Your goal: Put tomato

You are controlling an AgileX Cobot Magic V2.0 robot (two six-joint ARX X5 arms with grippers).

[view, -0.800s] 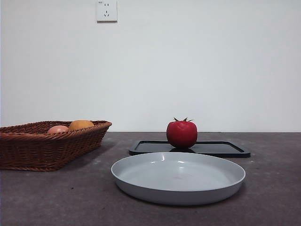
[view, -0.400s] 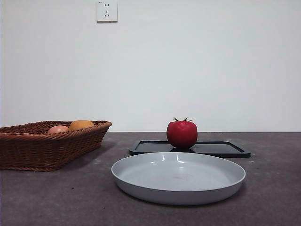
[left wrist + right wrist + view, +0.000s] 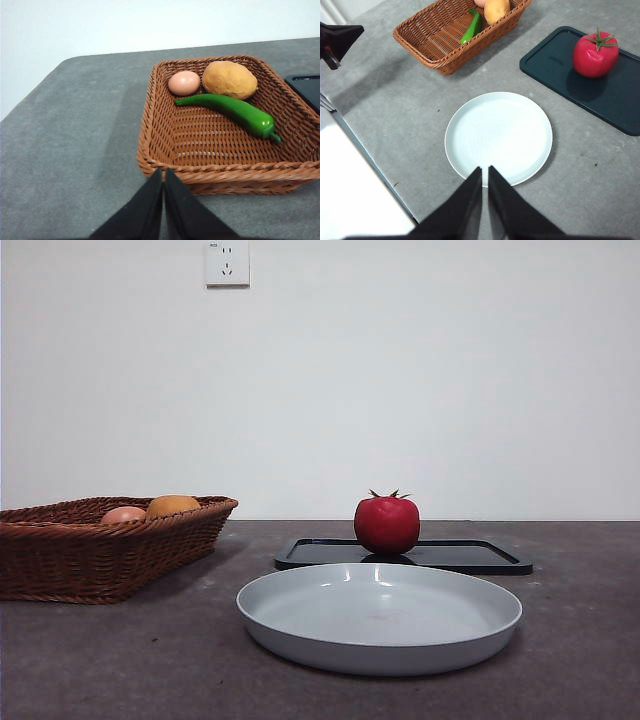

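Note:
The glossy red tomato [image 3: 387,523] with a green calyx stands on a black tray [image 3: 470,556] behind a pale grey plate [image 3: 380,615]. In the right wrist view the tomato [image 3: 595,53] sits on the tray [image 3: 600,95] beyond the plate [image 3: 498,136]. My right gripper [image 3: 484,172] is shut and empty, high above the table, short of the plate. My left gripper [image 3: 163,174] is shut and empty, above the table just outside the wicker basket [image 3: 165,125]. The left gripper also shows as a dark tip in the right wrist view [image 3: 337,40].
The wicker basket [image 3: 100,545] stands at the left and holds a tan potato, a pale pink egg [image 3: 183,83] and a green pepper [image 3: 235,111]. A wall socket [image 3: 227,262] is on the back wall. The table's edge [image 3: 370,160] runs near the left gripper's side.

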